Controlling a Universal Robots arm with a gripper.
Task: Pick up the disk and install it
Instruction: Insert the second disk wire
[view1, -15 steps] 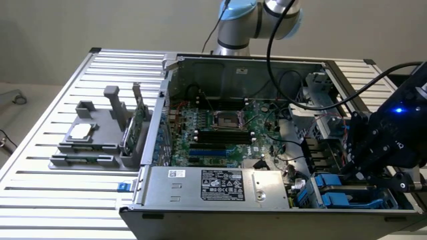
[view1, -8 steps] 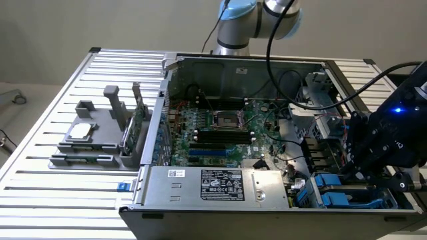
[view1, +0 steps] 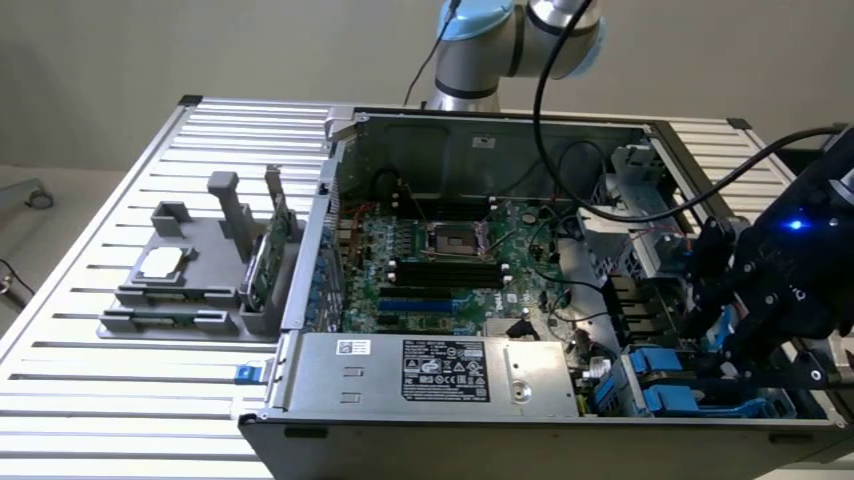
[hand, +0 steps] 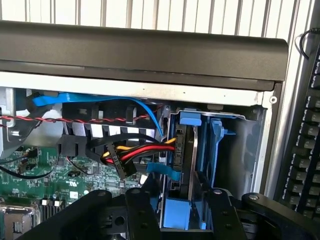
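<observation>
Because the disk (hand: 186, 160) is hard, flat and a bit heavy, its blue frame edges are the best place to hold, and the gripper (hand: 182, 200) sits around it, partly open.

an open computer case (view1: 534, 130) lies on a slatted metal table (view1: 107, 390). inside, a green motherboard (view1: 441, 260) with a silver cpu socket (view1: 451, 238) at its centre, black memory slots (view1: 447, 272) just at 6 o'clock of the socket. a grey power supply (view1: 427, 372) with a white label sits at the case's 6 o'clock edge. on the table, at 9 o'clock of the case, a grey fixture (view1: 180, 285) holds a small silver chip (view1: 163, 262) and an upright green card (view1: 276, 250). in the wrist view, red, yellow and black wires (hand: 145, 150) run to a black plug beside a blue flat cable (hand: 145, 112), and a black keyboard (hand: 307, 140) lies outside the case
</observation>
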